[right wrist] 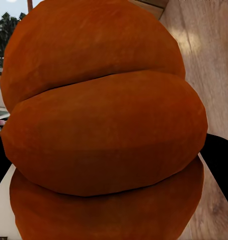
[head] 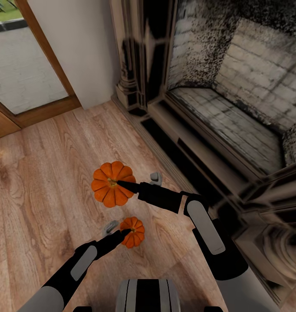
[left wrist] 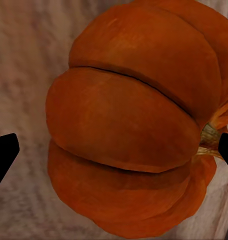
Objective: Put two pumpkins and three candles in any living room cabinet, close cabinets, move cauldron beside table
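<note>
1. While both arms reach out over the wood floor (head: 44, 182), we note one pumpkin at each claw. The larger pumpkin (head: 113, 183) sits at the right gripper (head: 137, 184). The smaller pumpkin (head: 132, 232) sits at the left gripper (head: 114, 233).

2. Right claw: one dark finger lies across the larger pumpkin's crown toward the stem, and a grey piece (head: 156, 177) shows on the fireplace side. In the right wrist view the pumpkin (right wrist: 103, 130) bulges between two dark tips at the frame's edges. We judge the fingers clamped on it, or very nearly so.

3. Left claw: in the left wrist view the smaller pumpkin (left wrist: 139, 125) lies between two black fingertips (left wrist: 3, 155), with its stem beside one of them. A sliver of floor shows next to the other tip. We cannot tell whether this claw has closed on it or merely straddles it.

4. Place: both pumpkins are on or just above the floor, in front of the fireplace hearth (head: 200, 143) and near its dark surround's corner. The glass door (head: 22, 73) is well off to the left.

5. Key relation: each pumpkin is dead ahead of its own claw, stem facing up, with no long axis to align. We judge that the next move is a lift and a carry to a cabinet.
</note>
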Available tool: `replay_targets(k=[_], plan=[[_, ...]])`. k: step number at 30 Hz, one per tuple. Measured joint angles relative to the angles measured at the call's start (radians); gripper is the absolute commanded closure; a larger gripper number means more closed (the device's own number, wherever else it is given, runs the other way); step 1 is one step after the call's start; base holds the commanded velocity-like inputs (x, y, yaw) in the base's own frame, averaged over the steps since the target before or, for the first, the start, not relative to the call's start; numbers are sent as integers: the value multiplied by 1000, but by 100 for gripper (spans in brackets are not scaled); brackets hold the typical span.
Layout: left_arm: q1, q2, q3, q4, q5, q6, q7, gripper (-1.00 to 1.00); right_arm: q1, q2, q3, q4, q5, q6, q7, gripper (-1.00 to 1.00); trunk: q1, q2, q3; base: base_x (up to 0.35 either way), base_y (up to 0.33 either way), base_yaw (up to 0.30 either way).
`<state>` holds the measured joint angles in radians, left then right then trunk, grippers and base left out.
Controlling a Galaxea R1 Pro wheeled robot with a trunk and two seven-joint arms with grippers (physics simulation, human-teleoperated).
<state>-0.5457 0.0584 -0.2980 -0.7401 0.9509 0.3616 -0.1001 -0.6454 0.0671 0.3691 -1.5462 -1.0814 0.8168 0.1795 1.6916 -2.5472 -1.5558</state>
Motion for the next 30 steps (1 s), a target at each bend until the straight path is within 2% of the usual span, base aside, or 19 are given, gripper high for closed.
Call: replay_targets(k=[30], plan=[[0,-1,0,3,-6,3,-4,-100,0,0,0,-1,1,0,0,100,0,0,0,9,0,0]])
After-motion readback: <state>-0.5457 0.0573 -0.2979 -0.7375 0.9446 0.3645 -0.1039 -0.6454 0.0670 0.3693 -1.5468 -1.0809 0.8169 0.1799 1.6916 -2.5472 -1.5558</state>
